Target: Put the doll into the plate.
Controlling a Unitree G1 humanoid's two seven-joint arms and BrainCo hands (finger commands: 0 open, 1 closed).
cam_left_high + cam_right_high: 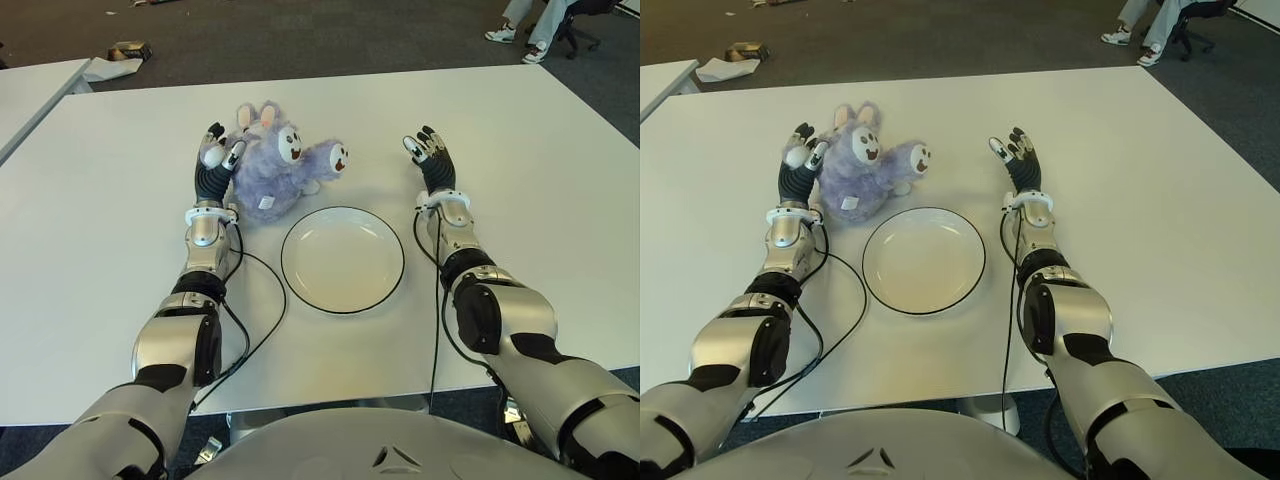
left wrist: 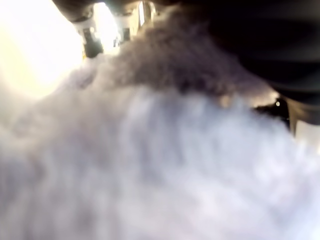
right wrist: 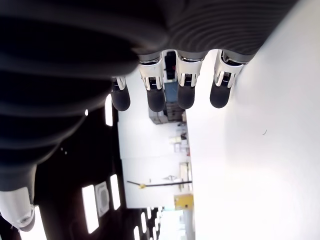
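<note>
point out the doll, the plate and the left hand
doll (image 1: 268,182), left eye view, on its purple body
plate (image 1: 343,260), left eye view, on its bare white centre
left hand (image 1: 215,160), left eye view, on its palm beside the doll

Both arms are extended forward over the table (image 1: 120,170), forearms roughly parallel. The left hand (image 1: 215,155) is seen at about 10 o'clock from the plate (image 1: 343,260), fingers raised and pressed against the side of the doll (image 1: 275,170); no closed grasp is evident. The right hand (image 1: 432,155) is held at about 1 o'clock, apart from everything, fingers (image 3: 155,95) straight and spread, nothing held.
</note>
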